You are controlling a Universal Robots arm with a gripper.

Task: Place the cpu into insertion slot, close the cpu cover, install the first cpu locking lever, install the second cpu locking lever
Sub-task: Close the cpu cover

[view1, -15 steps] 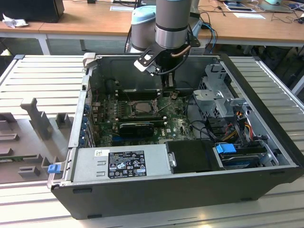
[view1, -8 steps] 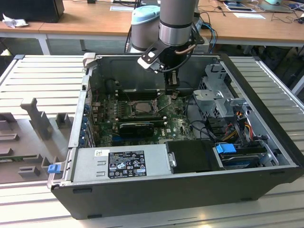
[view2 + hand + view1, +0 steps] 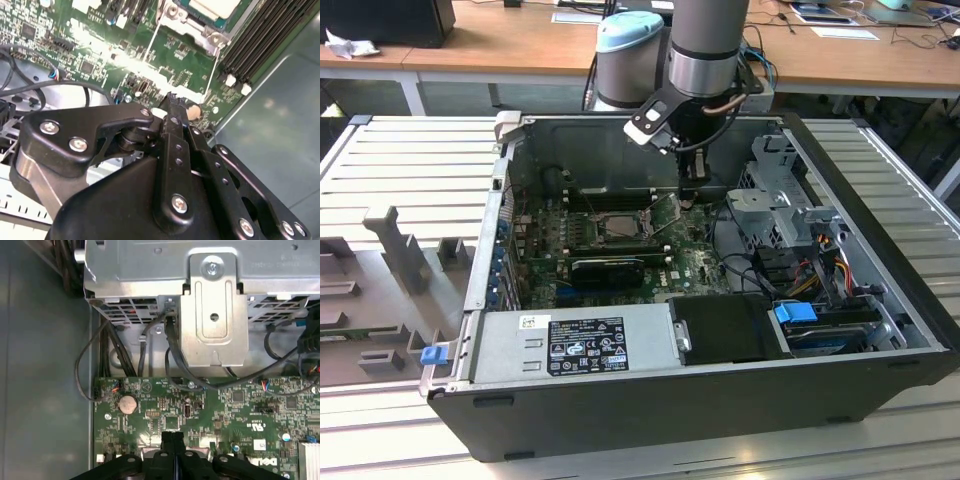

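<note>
The insertion slot (image 3: 620, 223) sits in the green motherboard inside the open case. The pale cpu (image 3: 212, 6) lies in it, and the silvery cpu cover (image 3: 175, 15) stands raised open beside it. Two thin wire locking levers run out from the socket: the free edge of the open cpu cover is right at my fingertips. My gripper (image 3: 691, 190) hangs low over the board on the exterior view's right of the socket. Its black fingers are pressed together in both wrist views (image 3: 172, 100) (image 3: 172, 436), and nothing shows between them.
Long black memory slots (image 3: 260, 35) run beside the socket, close to the grey case wall (image 3: 280, 125). A metal drive cage (image 3: 215, 315) and loose black cables (image 3: 90, 365) stand beyond the gripper. A black expansion card (image 3: 608, 266) and the power supply (image 3: 575, 340) lie toward the case's near side.
</note>
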